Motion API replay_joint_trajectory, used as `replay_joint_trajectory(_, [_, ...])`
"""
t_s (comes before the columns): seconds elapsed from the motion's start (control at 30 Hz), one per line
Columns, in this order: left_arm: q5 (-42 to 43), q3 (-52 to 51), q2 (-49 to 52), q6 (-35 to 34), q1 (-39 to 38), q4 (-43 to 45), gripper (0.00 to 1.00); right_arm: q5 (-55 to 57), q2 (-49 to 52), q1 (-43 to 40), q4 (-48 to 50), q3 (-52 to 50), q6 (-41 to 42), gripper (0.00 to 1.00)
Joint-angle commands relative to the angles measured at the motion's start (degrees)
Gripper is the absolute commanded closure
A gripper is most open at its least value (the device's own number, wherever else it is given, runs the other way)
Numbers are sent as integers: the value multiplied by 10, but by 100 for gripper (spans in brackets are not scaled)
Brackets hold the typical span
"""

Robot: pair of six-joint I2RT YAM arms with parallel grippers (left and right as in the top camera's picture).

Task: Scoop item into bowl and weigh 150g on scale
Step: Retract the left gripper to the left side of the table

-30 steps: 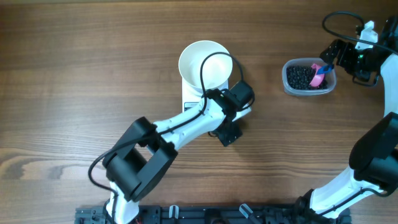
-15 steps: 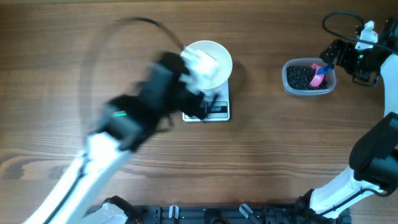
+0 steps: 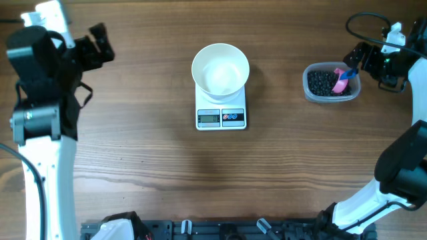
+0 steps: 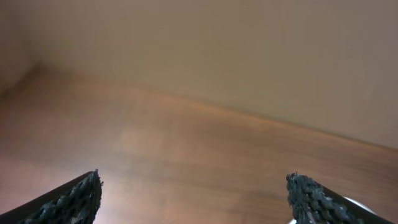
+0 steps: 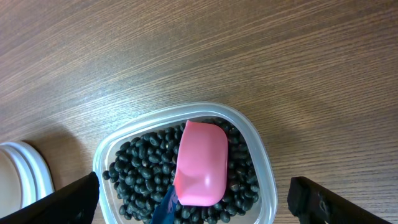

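The white bowl (image 3: 220,69) stands empty on the white scale (image 3: 221,117) at the table's middle back. The item, black beans (image 5: 137,168), fills a clear plastic tub (image 3: 313,90) at the right, and a pink scoop with a blue handle (image 5: 200,162) lies on the heap. My right gripper (image 5: 194,193) hangs open just above the tub, its jaws either side of the scoop and not touching it. Far off at the back left corner, my left gripper (image 3: 100,45) is open and holds nothing. The left wrist view gives only bare wood between its fingertips (image 4: 84,190).
The tub's rim (image 5: 264,168) sits close to the right gripper. A cable (image 3: 363,20) loops above the right gripper. The left arm's white link (image 3: 43,153) runs down the left edge. A black rail (image 3: 227,230) lines the front edge.
The left arm swung away from over the scale to the back left corner, uncovering bowl and scale. The right arm, tub and scoop have not moved.
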Motion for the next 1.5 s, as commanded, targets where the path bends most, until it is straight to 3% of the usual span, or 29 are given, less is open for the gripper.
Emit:
replay_joint_trajectory(0.0, [-27,0,61,-111,44,-53,0,2,-15,-1,1,11,0,0])
replay_joint_trajectory(0.1, [-24,0,132,-153,58,-108,0,2,-15,-1,1,11,0,0])
replay_joint_trajectory(0.37, [24,-1,287,-144,55,-202,0,2,-15,-1,1,11,0,0])
replay_joint_trajectory(1.47, [46,0,295,-146,50,-196,0,2,-15,-1,1,11,0,0])
